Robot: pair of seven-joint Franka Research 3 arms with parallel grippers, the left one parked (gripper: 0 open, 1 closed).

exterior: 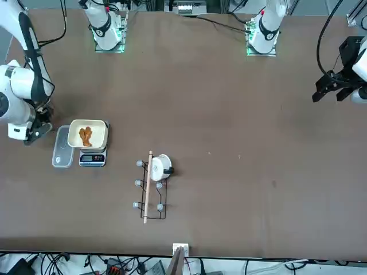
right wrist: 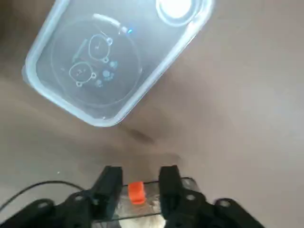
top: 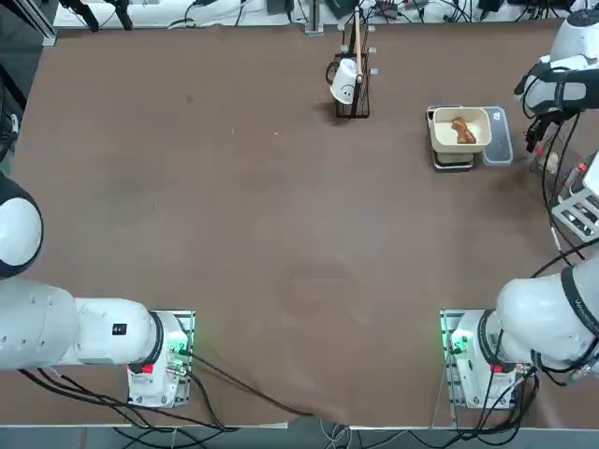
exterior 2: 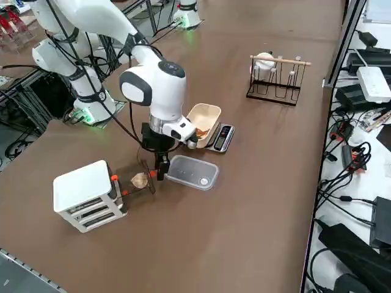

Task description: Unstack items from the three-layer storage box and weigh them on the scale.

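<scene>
The three-layer storage box (exterior 2: 87, 195) stands white and slatted near the table's right edge. One clear layer is drawn out of it with a tan item (exterior 2: 140, 180) lying in it. My right gripper (exterior 2: 160, 173) hangs at that layer's front. In the wrist view my right gripper (right wrist: 137, 172) is open, its fingers standing either side of the layer's orange tab (right wrist: 137, 192) with a small gap. The scale (exterior 2: 221, 137) carries a cream bowl (exterior 2: 203, 116) holding a brown item (top: 462, 131).
A clear plastic lid (exterior 2: 191, 172) lies flat between the gripper and the scale. A dark wire rack (exterior 2: 275, 76) with a white cup stands further along the table's far side. Cables and devices crowd the shelf beyond the far edge.
</scene>
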